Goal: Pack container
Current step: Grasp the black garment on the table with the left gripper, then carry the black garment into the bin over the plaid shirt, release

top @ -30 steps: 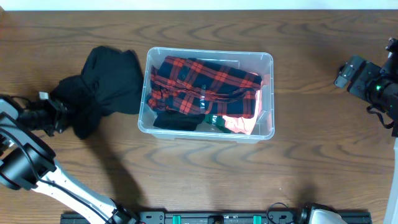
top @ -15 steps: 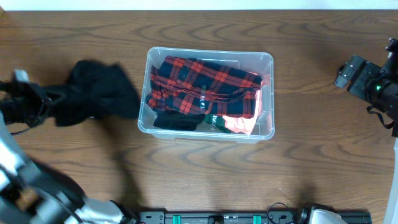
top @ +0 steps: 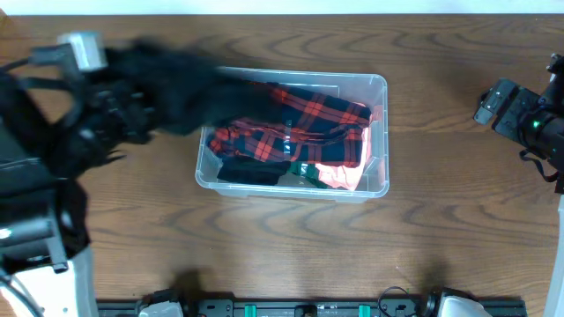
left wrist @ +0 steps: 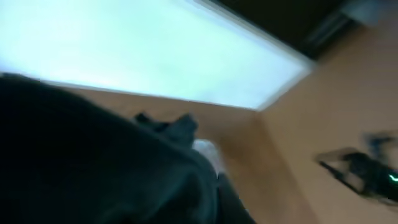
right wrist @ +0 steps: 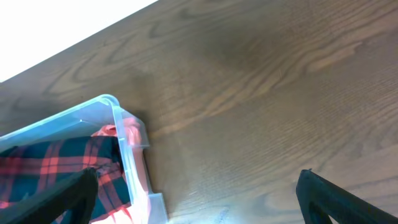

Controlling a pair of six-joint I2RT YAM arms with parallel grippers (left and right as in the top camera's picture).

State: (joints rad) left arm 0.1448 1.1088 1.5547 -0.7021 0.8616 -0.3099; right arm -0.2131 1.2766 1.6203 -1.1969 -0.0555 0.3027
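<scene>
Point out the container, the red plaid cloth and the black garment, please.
container (top: 379,187): overhead view, on its clear wall at the near right corner.
red plaid cloth (top: 295,119): overhead view, on the middle of the fabric.
black garment (top: 181,79): overhead view, on its blurred middle.

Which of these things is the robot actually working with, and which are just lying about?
Job: container, black garment held above its left end, plaid shirt and pink cloth inside.
Just there: right arm off to one side, black rail along the front.
</scene>
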